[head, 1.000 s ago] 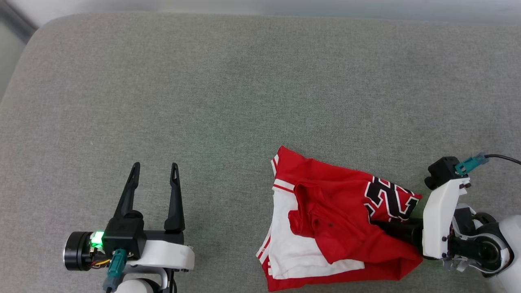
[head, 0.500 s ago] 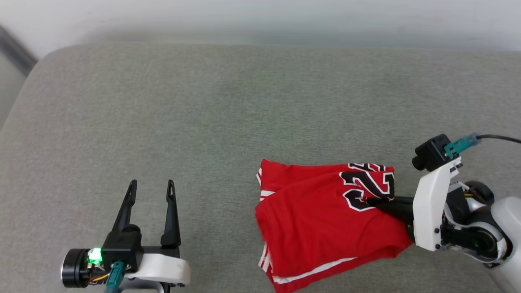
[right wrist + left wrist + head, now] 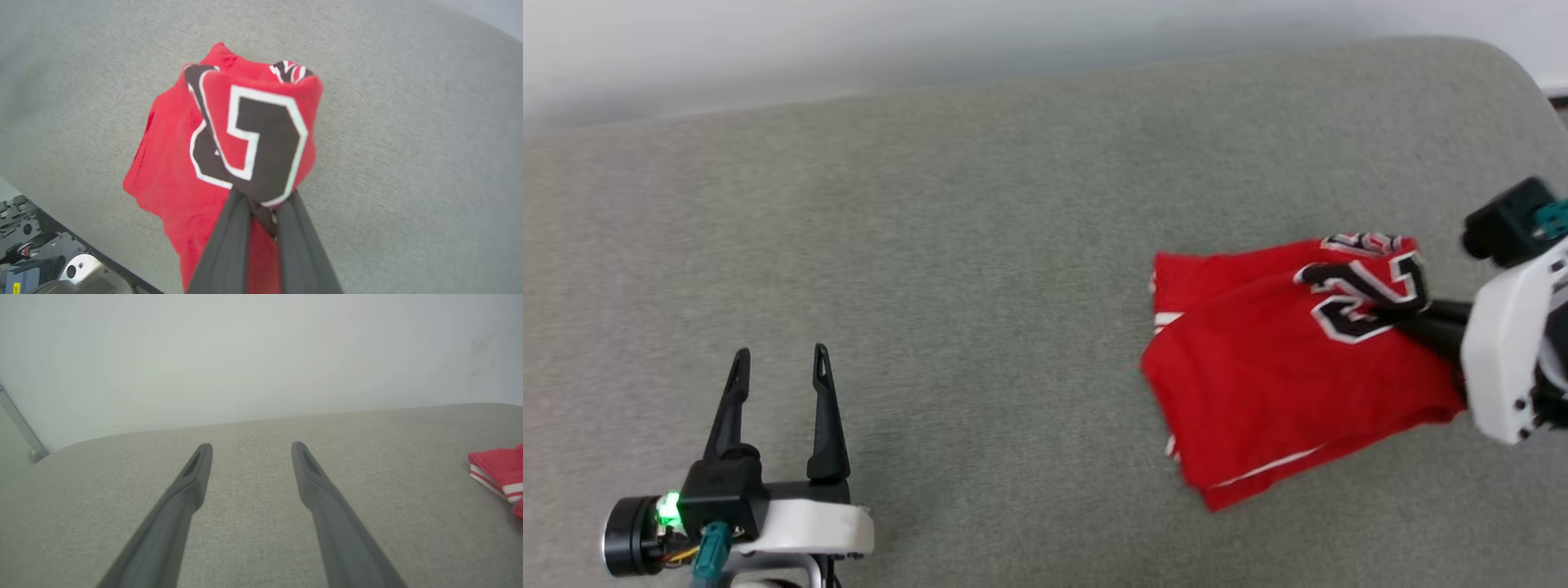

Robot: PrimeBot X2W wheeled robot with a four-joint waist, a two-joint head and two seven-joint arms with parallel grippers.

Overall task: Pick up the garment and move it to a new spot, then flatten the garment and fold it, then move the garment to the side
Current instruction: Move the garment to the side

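Note:
The garment [image 3: 1282,367] is a red jersey with black, white-outlined block letters, bunched and hanging above the grey cushioned surface [image 3: 980,245] at the right. My right gripper [image 3: 1401,314] is shut on it at the lettered part. In the right wrist view the two dark fingers pinch the cloth of the garment [image 3: 245,134] at my right gripper [image 3: 261,200], and the rest droops below. A striped edge of the garment [image 3: 496,471] shows at the right of the left wrist view. My left gripper [image 3: 778,359] stands open and empty at the lower left, its fingers [image 3: 192,486] spread over bare cushion.
A pale wall [image 3: 245,355] rises behind the cushion's far edge. The surface's rounded right corner [image 3: 1515,65] is near the right arm. Part of my base [image 3: 45,265] shows beyond the cushion's near edge in the right wrist view.
My right gripper closed on the garment and lifted it off the cushion, so the white sleeve folded under. The head camera has swung, shifting the whole picture. The left gripper stayed open.

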